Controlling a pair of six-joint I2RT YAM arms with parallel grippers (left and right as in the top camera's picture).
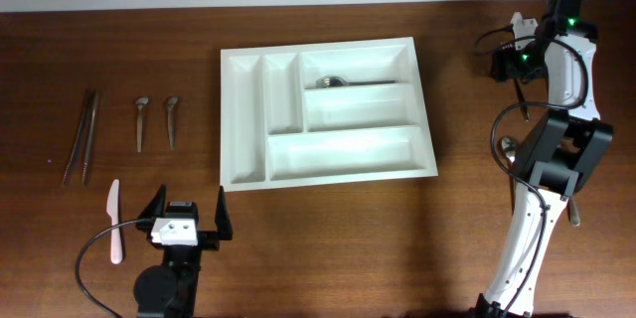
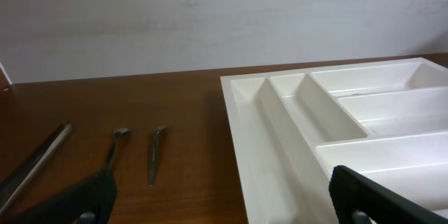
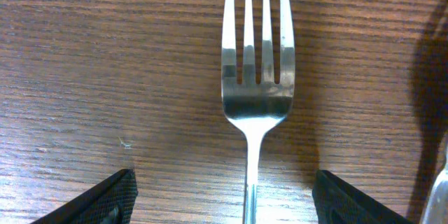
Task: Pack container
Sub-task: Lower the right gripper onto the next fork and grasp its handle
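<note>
One container (image 1: 343,152), long axis left-right, narrow compartments (image 1: 243,119) at left end.

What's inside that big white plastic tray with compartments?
One silvery metal utensil lies in the white tray's top long compartment; the other four look empty. Nothing is covered; its kind is unclear.

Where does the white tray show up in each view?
Overhead: tray at the centre of the table.
Left wrist: tray fills the right half.
Right wrist: not in it; only a fork and part of another utensil on wood.
Shared landmark: two short metal utensils left of the tray, in the overhead and left wrist views.
</note>
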